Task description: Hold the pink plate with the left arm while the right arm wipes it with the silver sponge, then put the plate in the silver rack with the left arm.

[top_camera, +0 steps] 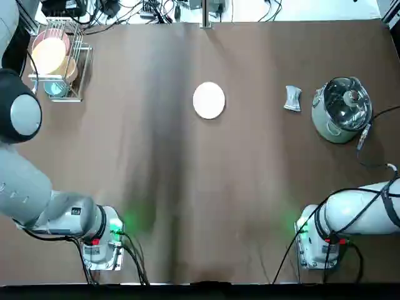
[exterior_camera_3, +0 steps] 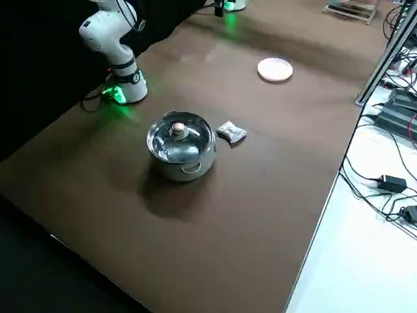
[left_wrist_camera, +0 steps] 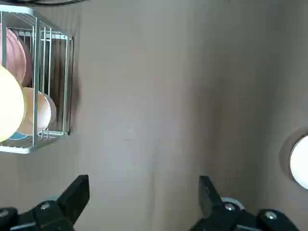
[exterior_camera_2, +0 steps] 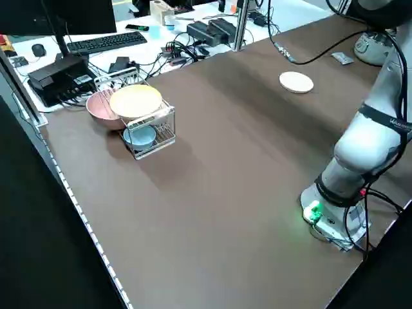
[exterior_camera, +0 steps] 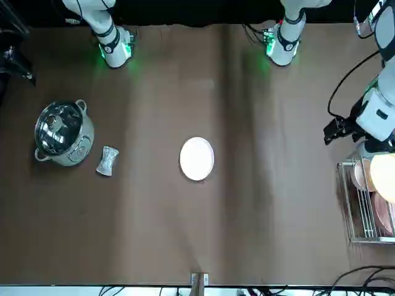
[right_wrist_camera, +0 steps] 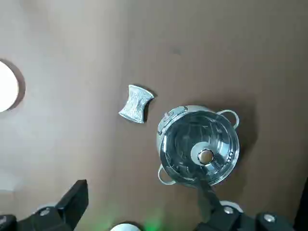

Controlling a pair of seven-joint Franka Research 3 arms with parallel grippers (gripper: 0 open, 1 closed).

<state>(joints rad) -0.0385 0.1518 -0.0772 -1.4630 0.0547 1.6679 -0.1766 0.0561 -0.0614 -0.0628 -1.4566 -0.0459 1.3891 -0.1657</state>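
Pink plate (top_camera: 209, 100) mid-table, silver sponge (top_camera: 292, 98) apart, seemingly untouched

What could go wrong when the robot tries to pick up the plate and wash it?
1. The pink plate lies flat on the bare table, so the open left gripper may struggle to get under its rim.
2. The silver sponge sits close to the steel pot, which the open right gripper might bump.
3. The silver rack already holds dishes, so room looks tight.
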